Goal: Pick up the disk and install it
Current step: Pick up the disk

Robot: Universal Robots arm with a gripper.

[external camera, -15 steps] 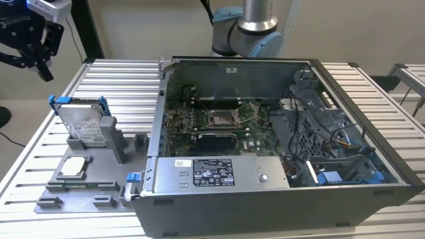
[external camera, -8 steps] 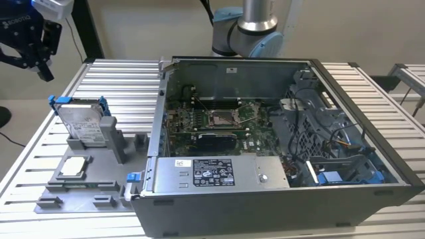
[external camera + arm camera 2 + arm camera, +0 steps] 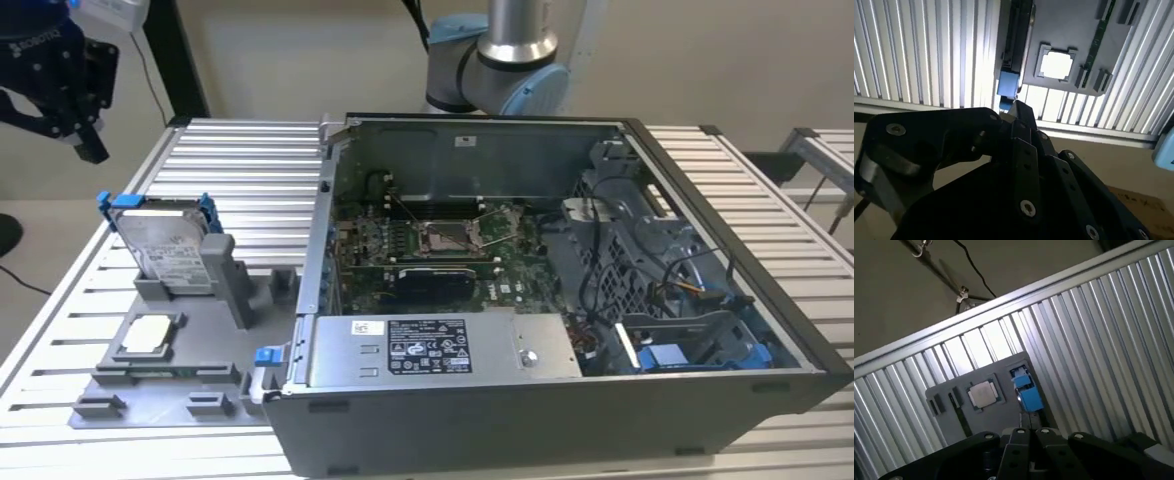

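My gripper hangs above the table edge, fingers pressed together on nothing. The disk stands upright in its grey holder (blue frame clipped round it), well apart from me, on the exterior view's left of the open case.

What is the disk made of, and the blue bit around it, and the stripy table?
The disk looks like metal: silver-grey, dull shine, with a white label, probably paper. The blue frame around it looks like plastic: even colour, matte, moulded tabs. The table seems metal, maybe aluminium: pale ribbed slats catching the light.
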